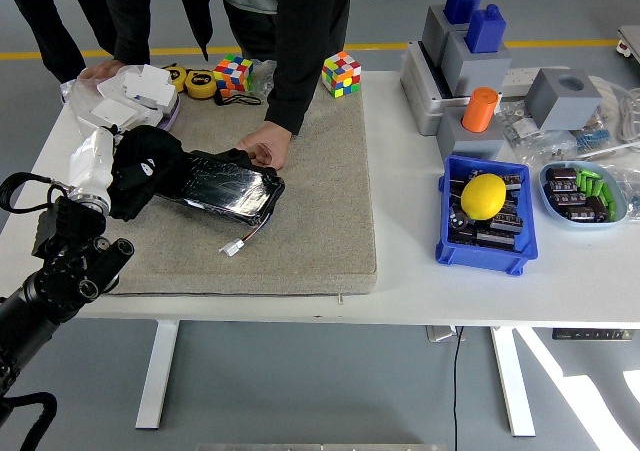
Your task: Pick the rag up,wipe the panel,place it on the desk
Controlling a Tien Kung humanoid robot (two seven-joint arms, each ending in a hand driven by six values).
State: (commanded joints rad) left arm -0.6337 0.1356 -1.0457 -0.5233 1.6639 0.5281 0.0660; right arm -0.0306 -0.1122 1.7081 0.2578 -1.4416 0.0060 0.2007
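Left hand fingers bunch the crumpled black cloth rag; the glossy black rectangular panel stretches away toward four o'clock.

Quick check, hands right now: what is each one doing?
Left hand: shut on the black rag, at the left end of the panel.
Right hand: not in view.
Person's hand: steadying the panel's far edge.

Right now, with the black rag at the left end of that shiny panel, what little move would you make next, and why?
Probably sweep the left hand and rag leftward, off the panel: most of it already lies uncovered toward the person's hand steadying its far end.
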